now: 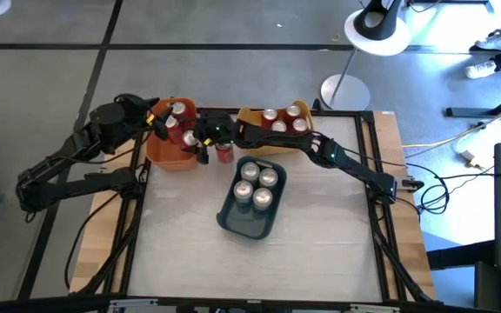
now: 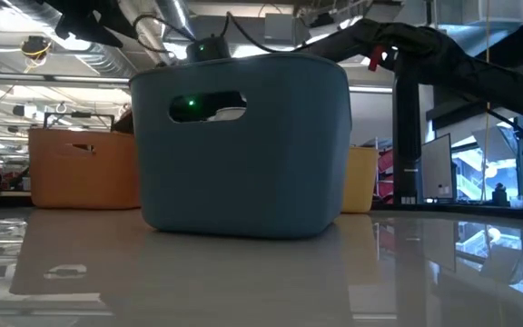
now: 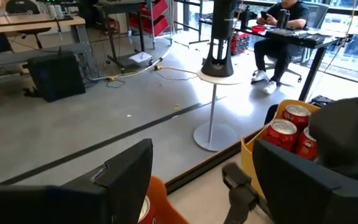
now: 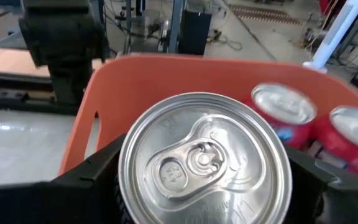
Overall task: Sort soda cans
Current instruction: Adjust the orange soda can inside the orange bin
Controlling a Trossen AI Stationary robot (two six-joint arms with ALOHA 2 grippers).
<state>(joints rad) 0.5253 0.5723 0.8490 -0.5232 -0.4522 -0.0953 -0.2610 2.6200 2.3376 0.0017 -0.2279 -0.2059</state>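
My right gripper (image 1: 218, 148) is shut on a red soda can (image 1: 224, 153) over the orange bin's right side. The can's silver top fills the right wrist view (image 4: 204, 168). The orange bin holds several red cans (image 1: 178, 111). The yellow bin (image 1: 252, 117) holds red cans (image 1: 282, 120), and the dark blue-grey bin (image 1: 233, 217) holds silver cans (image 1: 256, 183). My left gripper (image 3: 210, 186) is open and empty above the orange bin's far side (image 1: 159, 122). My right gripper pinches the can's upper body between its two fingers (image 4: 92, 180), one on each side, just below the rim (image 4: 126, 186). The fingers slant down at it from above. The can is held tilted, its top toward my right wrist. Its base is off the table.
The three bins stand close together at the table's far middle. In the low view the blue-grey bin (image 2: 243, 145) hides the can and most of my right gripper. The near half of the table (image 1: 190, 261) is bare. A floor lamp stand (image 1: 344, 91) is beyond the far edge. A person (image 3: 281, 25) sits in the room.
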